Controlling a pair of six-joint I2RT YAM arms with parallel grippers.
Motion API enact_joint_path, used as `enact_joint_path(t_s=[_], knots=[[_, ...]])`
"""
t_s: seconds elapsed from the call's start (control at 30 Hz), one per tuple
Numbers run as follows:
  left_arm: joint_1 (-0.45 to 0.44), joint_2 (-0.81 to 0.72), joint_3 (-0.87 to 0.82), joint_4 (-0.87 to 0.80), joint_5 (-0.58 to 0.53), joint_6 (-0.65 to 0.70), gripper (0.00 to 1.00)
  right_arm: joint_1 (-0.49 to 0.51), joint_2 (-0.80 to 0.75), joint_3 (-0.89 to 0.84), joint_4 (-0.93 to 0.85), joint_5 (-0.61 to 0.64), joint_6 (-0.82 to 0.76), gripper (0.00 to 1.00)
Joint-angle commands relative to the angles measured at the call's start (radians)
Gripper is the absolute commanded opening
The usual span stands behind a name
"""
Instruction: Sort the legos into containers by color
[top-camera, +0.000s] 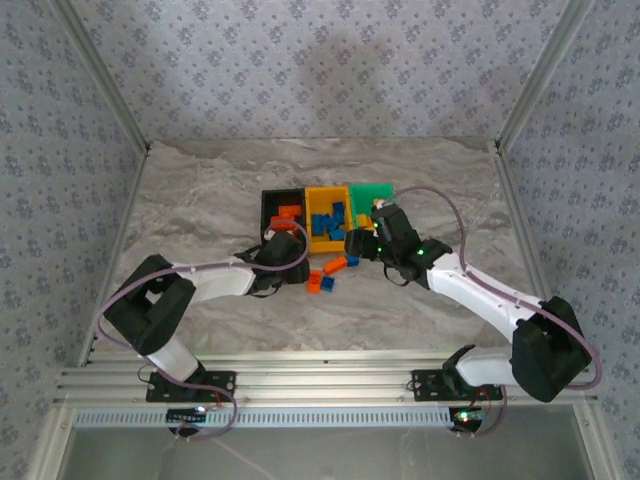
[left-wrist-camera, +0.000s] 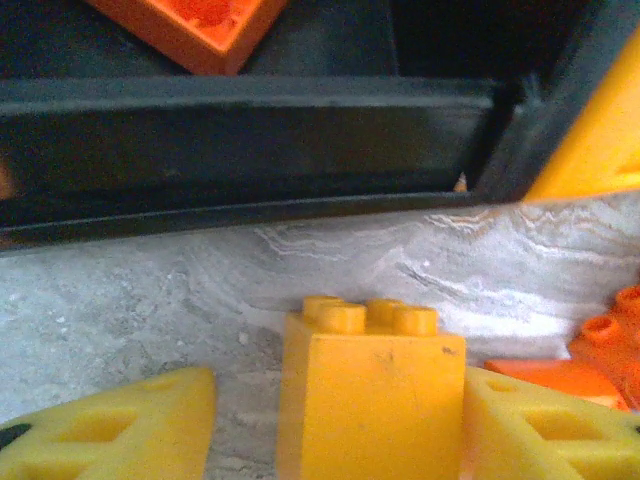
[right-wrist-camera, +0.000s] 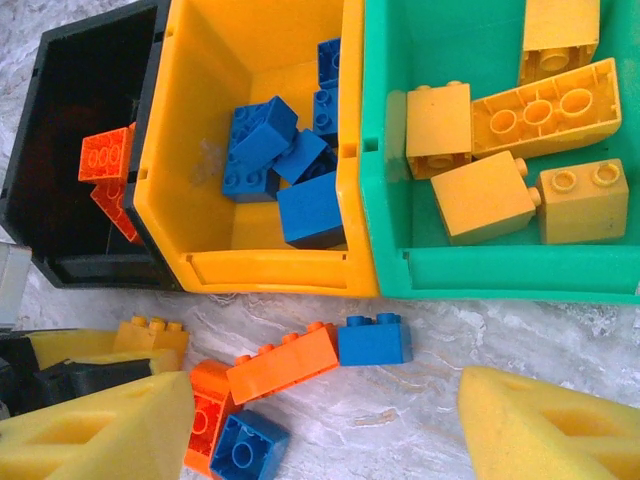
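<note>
A yellow-orange lego (left-wrist-camera: 370, 400) stands studs-up on the table between my left gripper's (left-wrist-camera: 340, 425) foam fingers. The right pad touches it and the left pad (left-wrist-camera: 130, 430) stands a gap away. The black container's (left-wrist-camera: 250, 130) front wall is just beyond, with an orange-red brick (left-wrist-camera: 200, 25) inside. My right gripper (right-wrist-camera: 325, 430) hangs open over loose legos: a blue one (right-wrist-camera: 374, 340), a long orange one (right-wrist-camera: 282, 362), an orange-red one (right-wrist-camera: 205, 415) and another blue one (right-wrist-camera: 245, 450). The yellow container (right-wrist-camera: 270, 272) holds blue bricks and the green container (right-wrist-camera: 500, 272) holds yellow-orange ones.
The three joined bins (top-camera: 327, 192) sit mid-table, both grippers (top-camera: 285, 245) (top-camera: 362, 242) close together at their near side. Loose bricks (top-camera: 325, 275) lie between the arms. Bare marble stretches left, right and toward the near edge.
</note>
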Motion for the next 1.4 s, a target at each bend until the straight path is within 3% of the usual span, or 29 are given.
enact_joint_path(t_s=[0.0, 0.27, 0.5, 0.63, 1.03, 1.37], knots=[[-0.003, 0.003, -0.004, 0.026, 0.037, -0.007, 0.53, -0.009, -0.031, -0.017, 0.001, 0.019, 0.010, 0.72], [-0.013, -0.096, -0.046, -0.031, 0.030, -0.009, 0.39, -0.015, -0.032, -0.026, 0.005, 0.012, 0.019, 0.73], [-0.085, -0.252, 0.022, -0.181, 0.016, 0.026, 0.39, -0.025, -0.085, -0.084, -0.014, 0.050, 0.026, 0.72], [-0.118, -0.243, 0.147, -0.221, 0.028, 0.065, 0.39, -0.037, -0.146, -0.142, -0.054, 0.093, 0.078, 0.73], [-0.141, 0.242, 0.765, -0.226, 0.167, 0.180, 0.36, -0.090, -0.393, -0.295, -0.213, 0.150, 0.142, 0.73], [-0.098, 0.576, 1.175, -0.348, 0.185, 0.204, 0.37, -0.093, -0.442, -0.338, -0.209, 0.134, 0.156, 0.73]])
